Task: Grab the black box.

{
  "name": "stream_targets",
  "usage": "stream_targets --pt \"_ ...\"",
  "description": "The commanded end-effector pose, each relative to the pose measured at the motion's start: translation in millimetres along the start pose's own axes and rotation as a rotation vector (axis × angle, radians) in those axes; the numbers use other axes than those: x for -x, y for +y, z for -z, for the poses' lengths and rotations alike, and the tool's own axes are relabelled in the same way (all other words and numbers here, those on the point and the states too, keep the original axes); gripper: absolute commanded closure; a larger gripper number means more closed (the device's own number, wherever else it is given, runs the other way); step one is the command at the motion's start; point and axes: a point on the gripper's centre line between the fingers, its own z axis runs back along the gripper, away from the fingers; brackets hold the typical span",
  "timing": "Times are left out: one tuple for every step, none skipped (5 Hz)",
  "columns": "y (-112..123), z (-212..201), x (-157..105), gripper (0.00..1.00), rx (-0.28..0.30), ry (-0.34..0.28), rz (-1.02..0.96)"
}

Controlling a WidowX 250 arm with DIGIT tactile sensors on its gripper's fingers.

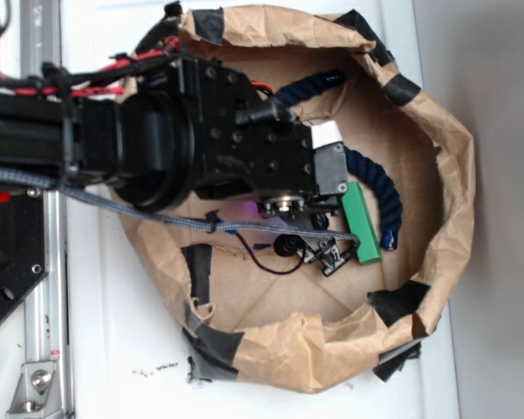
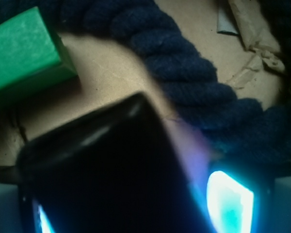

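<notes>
The black box (image 2: 106, 170) fills the lower half of the wrist view, glossy and dark, with one rounded corner pointing up. It sits between my gripper's (image 2: 136, 208) two glowing cyan fingers (image 2: 230, 199), which close against its sides. In the exterior view the box is hidden beneath the gripper (image 1: 329, 157), which hangs over the middle right of the paper-lined bowl (image 1: 454, 175).
A green rectangular block (image 1: 360, 223) (image 2: 24, 51) lies just beside the gripper. A dark navy twisted rope (image 1: 380, 188) (image 2: 184, 63) curves round behind both. A small black part with a thin cable (image 1: 327, 253) hangs from my gripper. Crumpled taped paper walls ring everything.
</notes>
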Motion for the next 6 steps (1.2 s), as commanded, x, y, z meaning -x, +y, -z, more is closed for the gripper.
stream_targets --pt "11.3 -42.4 -1.3 1.0 0.107 -0.095 0.117" --pt "27.6 -89.3 -9.6 1.0 0.156 -0.257 0.27" --pt "38.7 -125.5 -5.0 1.0 0.115 -0.254 0.333" --pt "35.7 -123.3 -2.3 1.0 0.09 -0.18 0.337" --pt "29.4 -111.4 -6.9 0.0 0.033 -0.144 0.346" --pt "17.4 -88.2 -12.1 0.0 -0.009 -0.104 0.365"
